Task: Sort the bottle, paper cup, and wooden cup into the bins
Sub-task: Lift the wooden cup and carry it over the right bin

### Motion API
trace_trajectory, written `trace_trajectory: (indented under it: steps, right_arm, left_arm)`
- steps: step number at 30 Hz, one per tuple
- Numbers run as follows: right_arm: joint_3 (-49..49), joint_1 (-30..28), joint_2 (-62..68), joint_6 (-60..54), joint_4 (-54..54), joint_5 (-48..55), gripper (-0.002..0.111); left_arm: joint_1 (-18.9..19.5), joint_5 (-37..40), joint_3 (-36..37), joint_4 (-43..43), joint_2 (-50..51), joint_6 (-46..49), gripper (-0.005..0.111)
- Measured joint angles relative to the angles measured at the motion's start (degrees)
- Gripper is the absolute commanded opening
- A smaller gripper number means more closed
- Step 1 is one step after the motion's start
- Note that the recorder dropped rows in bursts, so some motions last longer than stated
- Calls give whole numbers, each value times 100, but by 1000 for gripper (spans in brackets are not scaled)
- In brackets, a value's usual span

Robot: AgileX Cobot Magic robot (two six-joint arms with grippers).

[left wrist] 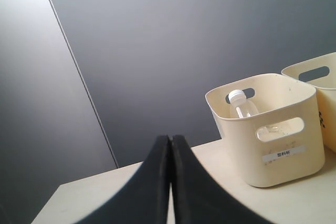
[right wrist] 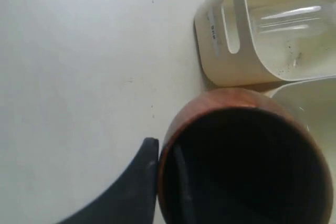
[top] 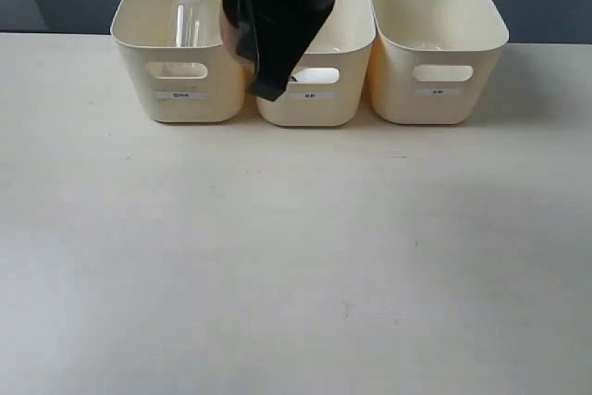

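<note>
My right gripper point(right wrist: 164, 148) is shut on the wooden cup point(right wrist: 220, 103), one finger point(right wrist: 142, 182) outside the rim and the other inside the dark bowl. In the exterior view the black right arm point(top: 287, 6) hangs over the middle bin point(top: 314, 108), and the brown cup point(top: 231, 30) shows at the arm's left edge. The clear bottle point(top: 189, 16) stands inside the left bin point(top: 180, 99). Off to the side of that bin point(left wrist: 283, 171), high over the table, my left gripper point(left wrist: 170, 139) is shut and empty. The paper cup shows partly through the middle bin's handle hole.
The right bin point(top: 439, 99) stands touching the middle one along the table's far edge. A dark wall rises behind the bins. The pale table point(top: 296, 256) stretches in front of them. The right wrist view shows the left bin point(right wrist: 210, 30) with the bottle point(right wrist: 286, 17).
</note>
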Motion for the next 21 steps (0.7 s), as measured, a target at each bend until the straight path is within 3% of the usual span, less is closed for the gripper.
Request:
trace_trajectory:
  steps: [11, 21]
  right_arm:
    - [0, -22, -176, 726, -1005, 101, -1]
    - [0, -820, -176, 1106, -1009, -20, -1]
  left_arm:
    - [0, 0, 0, 0, 0, 0, 0]
    - [0, 0, 0, 0, 0, 0, 0]
